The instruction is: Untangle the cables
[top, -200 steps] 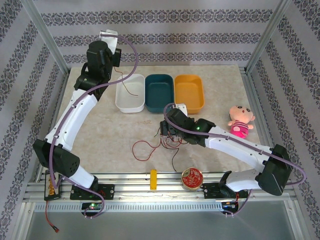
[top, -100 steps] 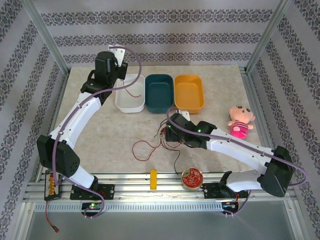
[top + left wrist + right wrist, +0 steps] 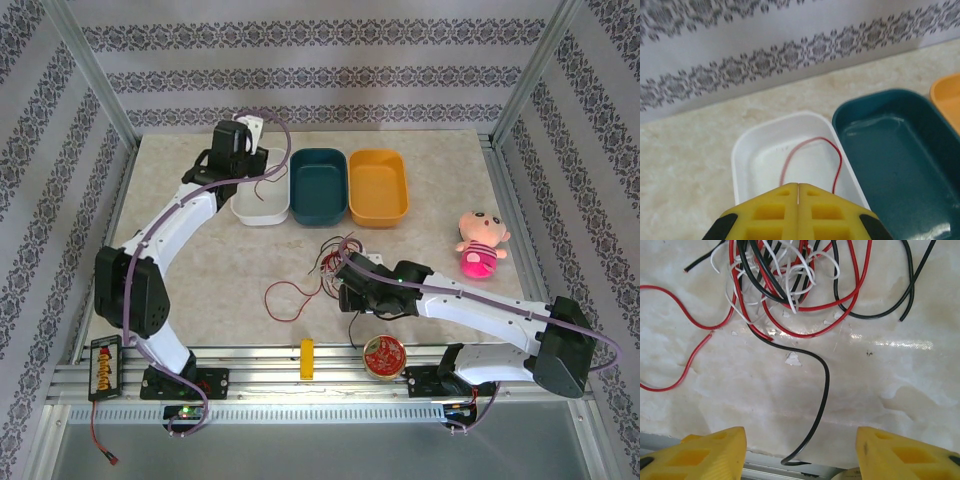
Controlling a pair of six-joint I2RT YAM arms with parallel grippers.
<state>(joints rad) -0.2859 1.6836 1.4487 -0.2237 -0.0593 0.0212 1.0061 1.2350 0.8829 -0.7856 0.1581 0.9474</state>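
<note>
left pincer together over white tray; right pincer apart near cables

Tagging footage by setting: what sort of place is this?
Probably a robotics lab test cell: two arms bolted to an aluminium rail, a table boxed in by patterned panels, and props like bins and a doll.

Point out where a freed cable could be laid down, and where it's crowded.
Bare: tabletop between left arm and cable tangle; far-right corner beyond orange bin and doll; the teal bin, empty. Crowded: around the tangle; near edge by yellow block and round red tin.
</note>
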